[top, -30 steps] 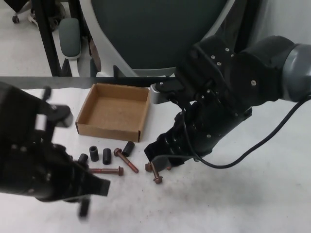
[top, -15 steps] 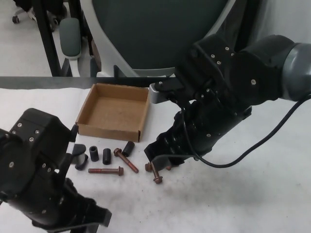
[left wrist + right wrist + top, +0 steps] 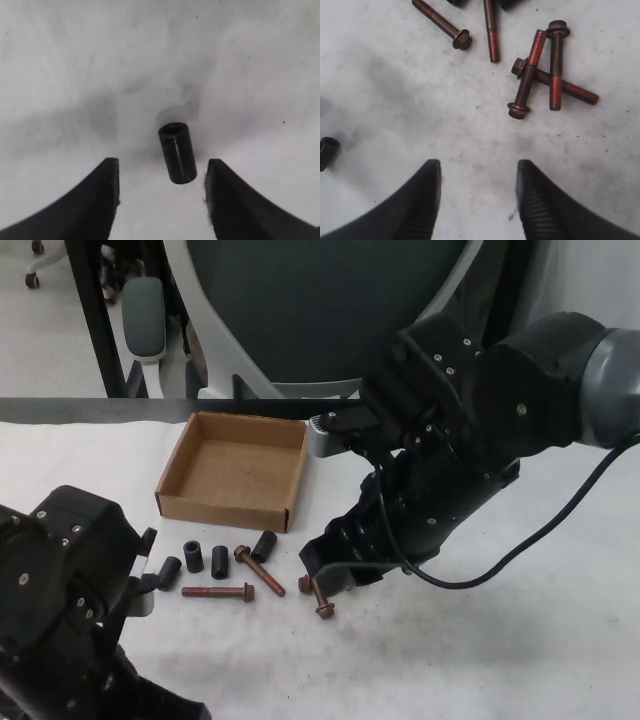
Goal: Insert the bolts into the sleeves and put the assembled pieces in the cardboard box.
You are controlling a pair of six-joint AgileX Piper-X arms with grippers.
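A black sleeve (image 3: 177,152) lies on the white bench top between the fingers of my left gripper (image 3: 161,169), which is open and not touching it. My right gripper (image 3: 477,165) is open with nothing in it, above bare bench just short of three crossed copper bolts (image 3: 540,70). Two more bolts (image 3: 442,22) lie past them, and a lone sleeve (image 3: 327,152) sits off to one side. In the high view the cardboard box (image 3: 235,472) stands open and has nothing in it. In front of it lie several sleeves (image 3: 193,556) and bolts (image 3: 218,591).
The left arm's bulky black body (image 3: 60,620) covers the bench's near left corner. The right arm (image 3: 450,450) hangs over the middle right, its gripper (image 3: 335,578) by the bolts. An office chair (image 3: 320,310) stands behind the bench. White bench top stretches to the right front.
The left arm has swung round and drawn back towards the near left corner of the high view. The right arm has kept still.
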